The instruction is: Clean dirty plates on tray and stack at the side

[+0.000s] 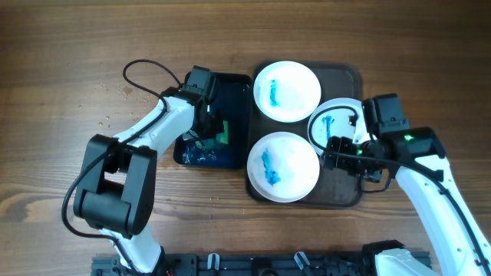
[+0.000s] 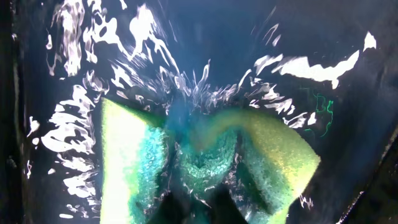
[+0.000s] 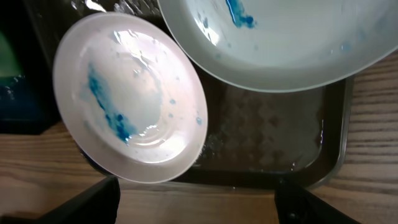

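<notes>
The left end effector (image 1: pixel 212 127), seen from overhead, reaches down into the black tray (image 1: pixel 234 83) at the left of the scene and is closed on the green sponge (image 1: pixel 222 135). The right end effector (image 1: pixel 331 151) hovers over the near right part of the brown tray (image 1: pixel 347 73), between the near plate (image 1: pixel 282 169) and the right plate (image 1: pixel 326 107). With the far plate (image 1: pixel 287 90) these make three plates, all lying on the brown tray on the wooden bench (image 1: pixel 61 61), each showing a blue smear. Left wrist view: the sponge (image 2: pixel 130 162) lies on the wet, glinting floor of the black tray (image 2: pixel 236 37), buckled at its middle where the left end effector (image 2: pixel 199 211) pinches it. Right wrist view: the fingers (image 3: pixel 93 199) of the right end effector (image 3: pixel 198 186) stand wide apart with nothing between them, so it is open and empty. Beyond them the near plate (image 3: pixel 134 102), streaked blue, overhangs the near rim of the brown tray (image 3: pixel 273 137). What appears to be the right plate (image 3: pixel 292 43), also smeared, fills the far side of the view. Judged state of the task: at its outset. The sponge is in hand, but no plate looks wiped and none is stacked at the side; all three are left to clean and stack.
</notes>
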You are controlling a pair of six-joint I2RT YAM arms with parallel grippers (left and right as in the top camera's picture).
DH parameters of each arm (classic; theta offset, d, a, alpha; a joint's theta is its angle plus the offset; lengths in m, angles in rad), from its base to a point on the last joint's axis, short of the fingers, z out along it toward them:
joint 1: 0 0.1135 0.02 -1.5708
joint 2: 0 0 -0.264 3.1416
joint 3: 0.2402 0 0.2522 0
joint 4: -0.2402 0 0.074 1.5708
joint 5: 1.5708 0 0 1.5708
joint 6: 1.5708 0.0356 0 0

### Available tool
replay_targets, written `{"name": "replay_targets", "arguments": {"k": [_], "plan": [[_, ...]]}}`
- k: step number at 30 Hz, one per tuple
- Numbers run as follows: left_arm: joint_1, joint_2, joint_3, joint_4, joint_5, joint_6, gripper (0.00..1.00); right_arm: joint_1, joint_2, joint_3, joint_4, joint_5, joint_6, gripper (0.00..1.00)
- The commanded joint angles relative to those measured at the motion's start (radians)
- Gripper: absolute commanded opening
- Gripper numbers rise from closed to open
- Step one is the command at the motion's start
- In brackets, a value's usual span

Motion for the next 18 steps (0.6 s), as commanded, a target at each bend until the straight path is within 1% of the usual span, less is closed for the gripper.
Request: {"name": "replay_targets", "arguments": {"k": [1,2,4,8,9,10,12,14,16,17,18], "plan": [[0.012,0.024,0.035,-0.077,0.004,0.009,0.04,0.005,0.011,-0.09,0.068,-0.023,-0.028,0.81],[0.017,0.018,0.062,-0.108,0.004,0.009,0.04,0.005,0.011,-0.113,0.109,-0.056,-0.036,0.81],[0.022,-0.001,0.154,-0.212,0.003,0.027,0.04,0.005,0.011,-0.167,0.204,-0.095,-0.034,0.75],[0.021,-0.029,0.298,-0.352,0.004,0.028,0.04,0.013,0.011,-0.247,0.36,-0.116,-0.043,0.65],[0.021,-0.044,0.349,-0.401,0.004,0.028,0.04,0.03,0.011,-0.271,0.406,-0.122,-0.06,0.59],[0.018,-0.058,0.381,-0.435,0.005,0.028,0.04,0.042,0.013,-0.278,0.418,-0.099,-0.053,0.59],[0.009,-0.079,0.421,-0.472,0.005,0.028,0.04,0.068,0.036,-0.28,0.428,-0.037,-0.026,0.59],[0.0,-0.105,0.431,-0.476,0.015,0.028,0.04,0.084,0.074,-0.28,0.453,-0.032,-0.024,0.59],[-0.005,-0.128,0.431,-0.477,0.043,0.028,0.04,0.095,0.127,-0.28,0.484,-0.026,-0.023,0.54],[-0.008,-0.138,0.431,-0.48,0.06,0.028,0.04,0.096,0.166,-0.28,0.502,-0.007,0.0,0.5],[-0.013,-0.143,0.431,-0.481,0.071,0.028,0.04,0.096,0.209,-0.28,0.523,0.026,0.027,0.41]]}}
